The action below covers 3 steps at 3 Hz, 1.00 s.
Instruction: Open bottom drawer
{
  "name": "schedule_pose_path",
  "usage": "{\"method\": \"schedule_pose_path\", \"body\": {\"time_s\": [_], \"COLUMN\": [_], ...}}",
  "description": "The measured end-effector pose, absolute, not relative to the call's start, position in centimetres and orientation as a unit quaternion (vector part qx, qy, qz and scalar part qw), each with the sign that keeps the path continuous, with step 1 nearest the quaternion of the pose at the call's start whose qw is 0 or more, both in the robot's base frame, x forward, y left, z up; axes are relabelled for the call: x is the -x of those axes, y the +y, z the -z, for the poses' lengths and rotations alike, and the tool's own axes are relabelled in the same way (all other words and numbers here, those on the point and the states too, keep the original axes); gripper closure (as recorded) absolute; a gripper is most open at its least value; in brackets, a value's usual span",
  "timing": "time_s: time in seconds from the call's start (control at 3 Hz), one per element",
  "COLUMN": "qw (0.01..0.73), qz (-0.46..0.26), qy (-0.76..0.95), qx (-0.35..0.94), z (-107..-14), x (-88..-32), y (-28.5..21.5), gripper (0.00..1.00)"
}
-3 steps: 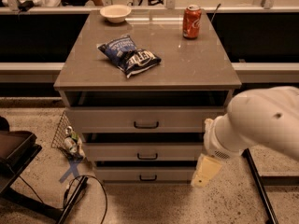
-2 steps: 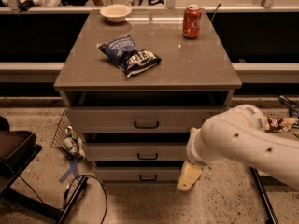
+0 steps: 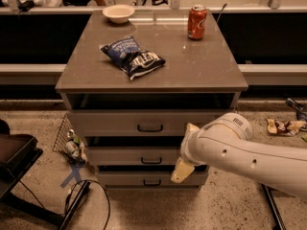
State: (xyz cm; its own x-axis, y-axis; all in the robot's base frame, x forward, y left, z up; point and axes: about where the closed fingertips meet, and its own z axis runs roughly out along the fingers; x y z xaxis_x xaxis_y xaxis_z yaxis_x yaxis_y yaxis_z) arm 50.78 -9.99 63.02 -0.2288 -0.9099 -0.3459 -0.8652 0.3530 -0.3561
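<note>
The grey cabinet [image 3: 96, 80] has three drawers. The bottom drawer [image 3: 124, 179] is the lowest one, with a low grey front and a small black bar handle [image 3: 151, 182]. Its front lines up with the cabinet front and no inside shows. My white arm [image 3: 249, 155] reaches in from the right. My gripper [image 3: 182, 170] hangs in front of the right part of the bottom drawer, to the right of its handle and a little above it. It covers part of that front. I see nothing held in it.
A blue chip bag [image 3: 133, 57], a red can [image 3: 197, 22] and a white bowl [image 3: 118, 13] sit on the cabinet top. A wire basket [image 3: 69, 140] stands on the floor to the left, with black cables [image 3: 81, 200] nearby. Wrappers [image 3: 285, 126] lie on the floor to the right.
My arm has swung left and down across the cabinet front. The gripper moved from beside the cabinet's right edge to in front of the bottom drawer's right part. The drawers have not moved.
</note>
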Motion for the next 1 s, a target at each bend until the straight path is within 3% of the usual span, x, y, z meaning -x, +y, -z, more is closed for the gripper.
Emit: {"method": "schedule_pose_path", "body": {"time_s": [0.67, 1.0], "qw": [0.24, 0.211], "qz": [0.051, 0.034], "qy": [0.775, 0.771], "qx": [0.582, 0.6], "z": [-61.1, -54.4], "x": [-49.9, -46.3], "y": [-8.2, -8.0], "gripper": [0.0, 0.0]}}
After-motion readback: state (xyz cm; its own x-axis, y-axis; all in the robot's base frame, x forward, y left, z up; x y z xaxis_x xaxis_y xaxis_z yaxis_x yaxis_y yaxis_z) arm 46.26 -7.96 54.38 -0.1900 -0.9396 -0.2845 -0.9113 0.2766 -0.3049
